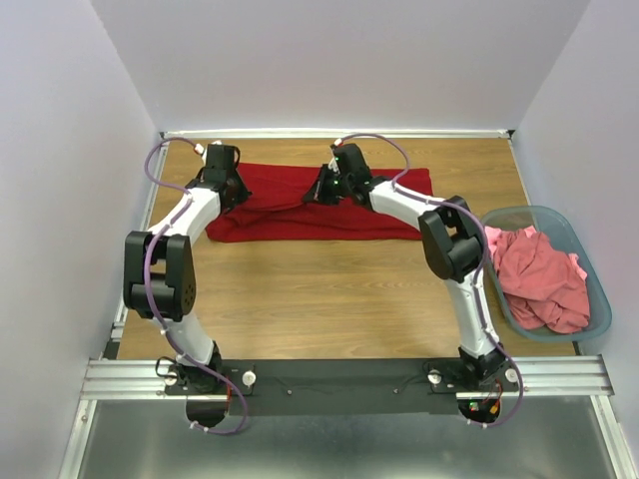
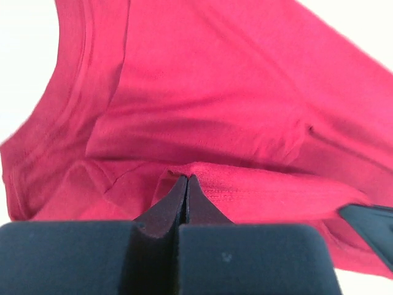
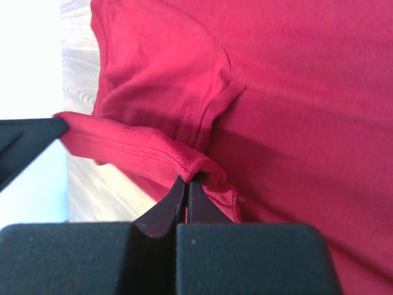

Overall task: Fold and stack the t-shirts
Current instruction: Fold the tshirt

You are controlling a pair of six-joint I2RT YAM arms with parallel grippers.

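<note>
While both arms reach toward the far side of the worktop (image 1: 329,299), I see the dark red t-shirt (image 1: 300,215) lying there, stretched sideways between them, its near edge rumpled. My left claw (image 2: 187,179) is clenched on a raised fold of that shirt, the jaws pressed together with the cloth pinched at their tips. My right claw (image 3: 187,179) is likewise clamped on a stitched hem of the same shirt, lifting it into a small ridge just beside a sleeve (image 3: 166,80). Well apart, at the right edge of the worktop, the salmon-pink t-shirts (image 1: 539,274) sit heaped in a grey-blue plastic basket (image 1: 596,269).
</note>
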